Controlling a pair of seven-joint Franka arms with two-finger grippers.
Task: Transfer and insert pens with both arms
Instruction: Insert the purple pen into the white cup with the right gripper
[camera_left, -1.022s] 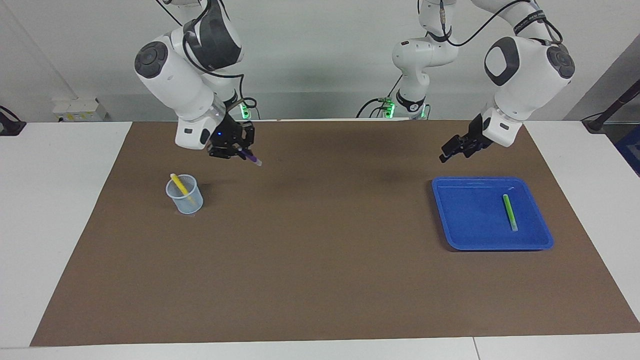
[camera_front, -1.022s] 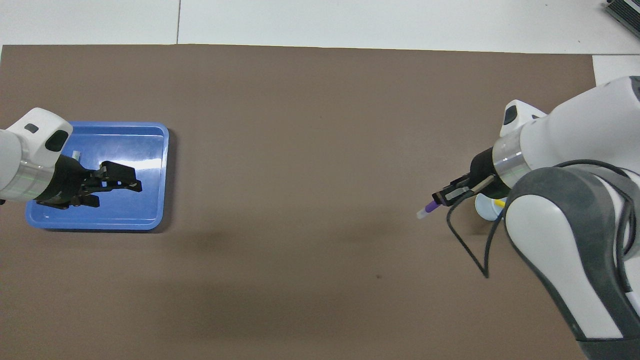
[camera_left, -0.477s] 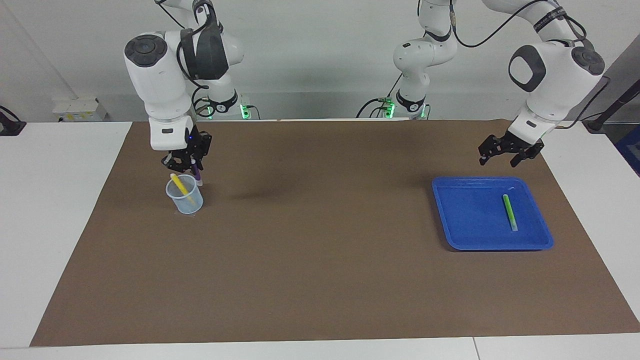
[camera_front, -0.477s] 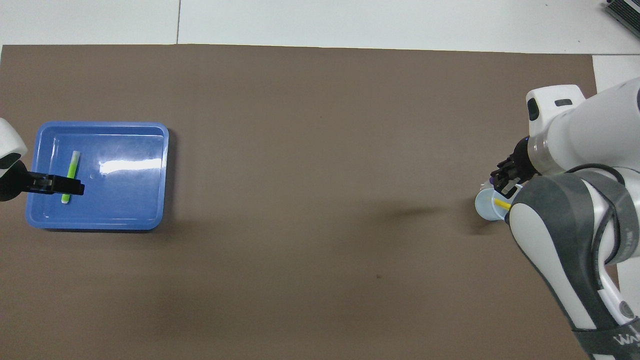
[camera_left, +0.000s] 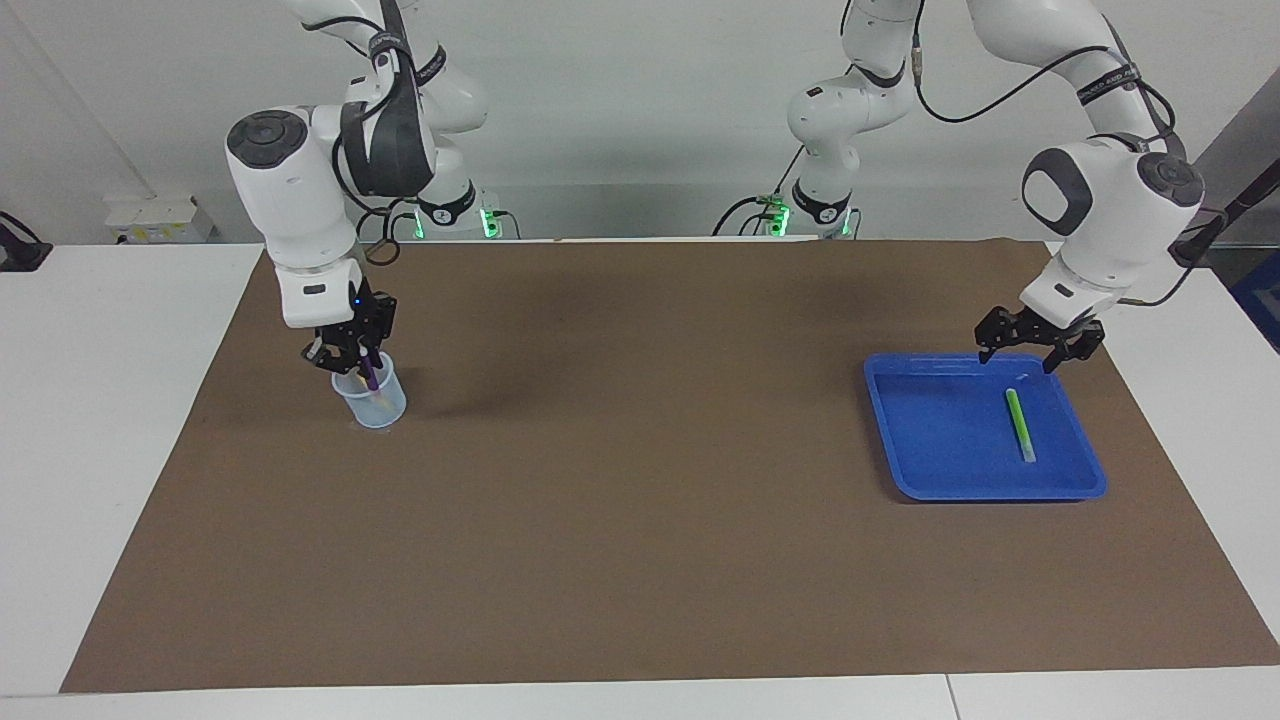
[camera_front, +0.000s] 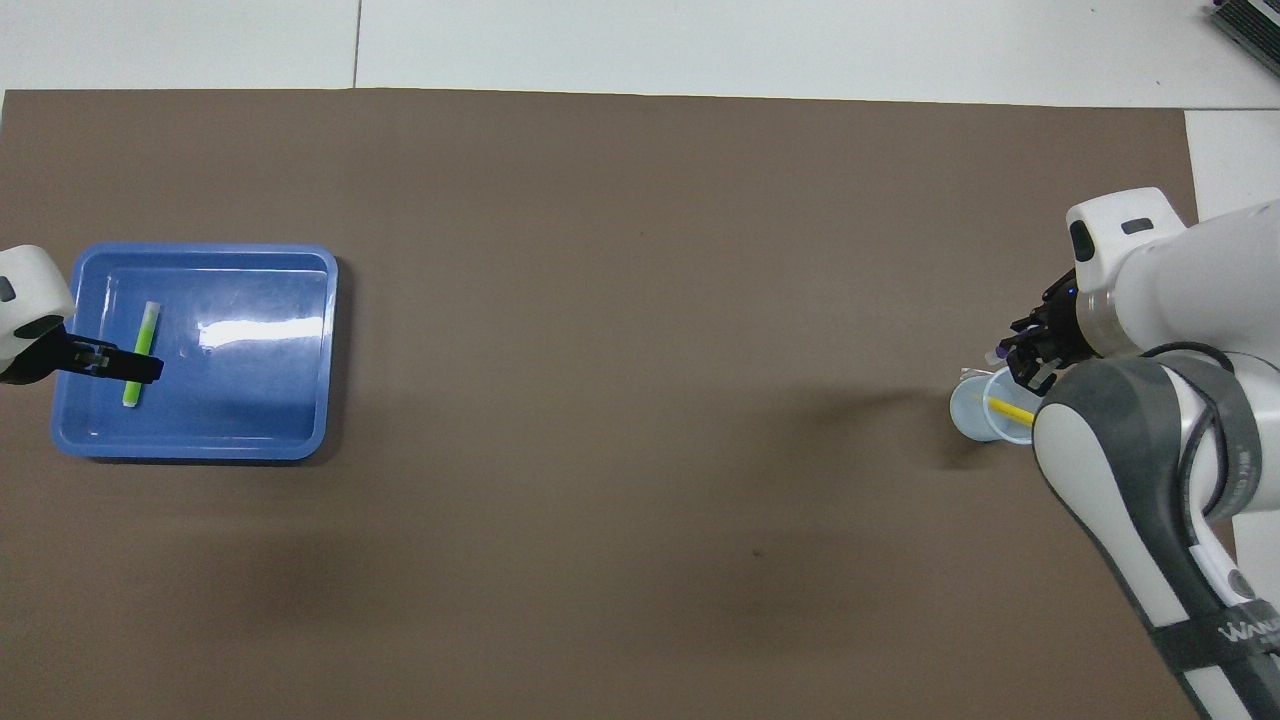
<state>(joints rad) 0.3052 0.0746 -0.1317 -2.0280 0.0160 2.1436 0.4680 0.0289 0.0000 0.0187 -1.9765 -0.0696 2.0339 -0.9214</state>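
Note:
A clear plastic cup (camera_left: 372, 402) (camera_front: 978, 416) stands toward the right arm's end of the table. The yellow pen (camera_front: 1010, 411) leans inside it. My right gripper (camera_left: 352, 364) (camera_front: 1030, 352) hangs just over the cup's rim, shut on the purple pen (camera_left: 370, 376). That pen is nearly upright with its lower end still outside the cup. The green pen (camera_left: 1020, 425) (camera_front: 141, 340) lies flat in the blue tray (camera_left: 940, 425) (camera_front: 260, 400). My left gripper (camera_left: 1018, 360) (camera_front: 125, 366) is open over the tray's outer side, above the green pen's middle, not touching it.
A brown mat (camera_left: 640, 480) covers most of the white table (camera_left: 110, 400). The cup and the tray are the only things standing on it, one toward each end.
My right gripper swung the purple pen from slanting in the air to upright and brought its end close to the cup. My left gripper moved over the tray's outer side and came down toward the green pen.

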